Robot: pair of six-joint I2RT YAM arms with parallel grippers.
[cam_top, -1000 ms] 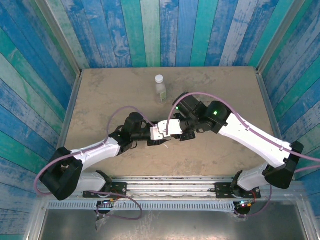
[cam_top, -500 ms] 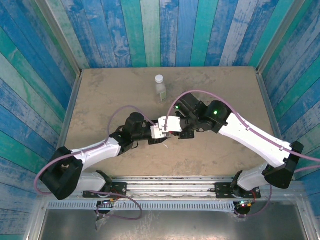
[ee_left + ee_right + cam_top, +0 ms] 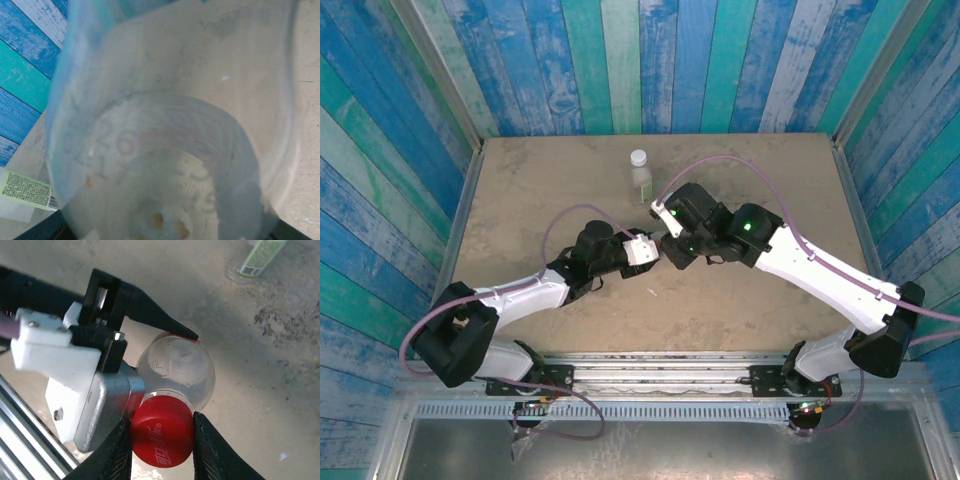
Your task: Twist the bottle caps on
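Right gripper [image 3: 161,447] is being pressed on the sides of the red cap [image 3: 161,430], likely light and slippery, at the bottle [image 3: 177,365] neck.

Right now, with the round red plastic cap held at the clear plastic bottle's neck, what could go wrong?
The round red plastic cap in the right gripper may sit crooked on the clear plastic bottle and cross-thread. The bottle could spin in the left gripper as the cap turns.
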